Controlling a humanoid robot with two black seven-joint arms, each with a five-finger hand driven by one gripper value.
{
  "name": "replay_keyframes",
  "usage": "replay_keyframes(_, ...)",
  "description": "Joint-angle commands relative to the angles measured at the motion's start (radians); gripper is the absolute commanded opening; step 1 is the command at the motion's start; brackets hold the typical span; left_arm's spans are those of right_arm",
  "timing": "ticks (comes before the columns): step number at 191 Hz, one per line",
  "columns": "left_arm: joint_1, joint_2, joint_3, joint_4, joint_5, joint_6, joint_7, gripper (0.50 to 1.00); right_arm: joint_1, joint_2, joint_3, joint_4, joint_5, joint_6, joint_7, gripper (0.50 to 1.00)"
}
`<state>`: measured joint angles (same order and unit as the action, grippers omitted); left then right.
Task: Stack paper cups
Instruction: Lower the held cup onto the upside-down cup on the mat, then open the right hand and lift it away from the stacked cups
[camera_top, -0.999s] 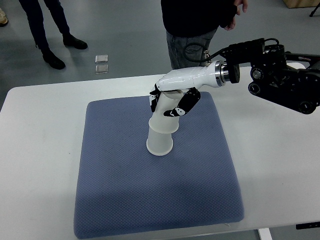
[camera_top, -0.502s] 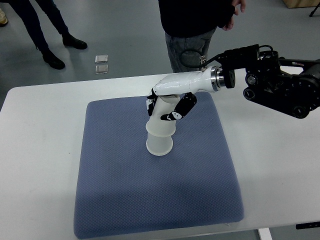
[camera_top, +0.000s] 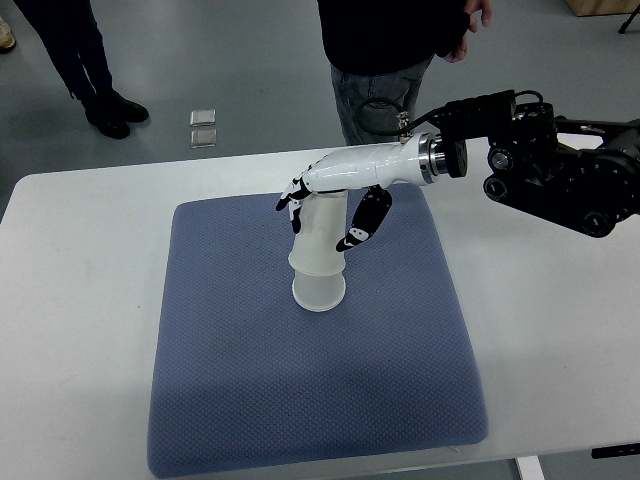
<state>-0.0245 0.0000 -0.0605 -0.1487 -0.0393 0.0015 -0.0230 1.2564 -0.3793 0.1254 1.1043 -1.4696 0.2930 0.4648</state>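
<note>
- The stacked paper cups (camera_top: 319, 255) stand mouth-down on the blue mat (camera_top: 230, 380), a little toward the mat's far edge and near its centre line. The upper cup sits nested over the lower one, leaning slightly toward the far edge.
- The mat lies on the white table (camera_top: 70, 330), set back from both side edges.
- The right hand (camera_top: 335, 195) reaches in from the table's right edge and sits over the top of the stack. Its fingers (camera_top: 292, 203) are spread apart, and the thumb (camera_top: 362, 225) stands clear of the cup wall; the hand appears to grip nothing.
- Handling judgement: the cups are probably very light and thin-walled. A firm squeeze would likely dent the wall, and a light brush could tip the stack.
- Grasp judgement: hold the upper cup around its side wall, near the closed end, with opposed thumb and fingers and low force. The soft mat probably gives an uneven footing.
- Hidden: the palm covers the top of the upper cup, so contact there cannot be confirmed.
- Hard to make out: the number of cups; two sections show, and further nested cups cannot be ruled out.
- Cut off: the right arm (camera_top: 560, 175) runs out of the picture's right edge. The left arm is out of view.
- A person (camera_top: 385, 50) stands beyond the far edge, cropped at the top.
</note>
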Motion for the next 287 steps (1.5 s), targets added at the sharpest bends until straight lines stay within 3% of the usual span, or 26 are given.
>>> replay_keyframes(1,0.0,0.0,0.001,0.0,0.001,0.0,0.0,1.0,0.003,0.0,0.0,0.0,0.0,0.002,0.0,0.854)
replay_keyframes(38,0.0,0.0,-0.001,0.001,0.001,0.0,0.0,1.0,0.005,-0.001,0.0,0.002,0.0,0.005,0.0,0.836)
replay_keyframes(47,0.0,0.0,0.001,0.0,-0.001,0.0,0.0,1.0,0.005,-0.001,0.0,0.003,-0.002,0.009,0.002,0.764)
replay_keyframes(60,0.0,0.0,0.001,0.0,-0.001,0.0,0.0,1.0,0.002,0.0,0.0,0.008,-0.003,0.018,0.011,0.603)
replay_keyframes(66,0.0,0.0,0.001,0.0,0.001,0.0,0.0,1.0,0.002,0.0,0.0,0.009,-0.005,0.025,0.014,0.552)
replay_keyframes(91,0.0,0.0,0.001,0.0,-0.001,0.0,0.0,1.0,0.0,0.005,0.0,0.008,-0.008,0.025,0.015,0.5)
replay_keyframes(254,0.0,0.0,0.001,0.001,-0.001,0.0,0.0,1.0,-0.04,0.126,-0.018,-0.007,-0.026,0.026,-0.002,0.5)
replay_keyframes(277,0.0,0.0,0.001,0.0,0.001,0.0,0.0,1.0,-0.038,0.128,-0.018,-0.014,-0.023,0.031,-0.002,0.59)
replay_keyframes(287,0.0,0.0,0.001,0.0,-0.001,0.0,0.0,1.0,-0.043,0.135,-0.018,-0.023,-0.021,0.029,-0.002,0.69)
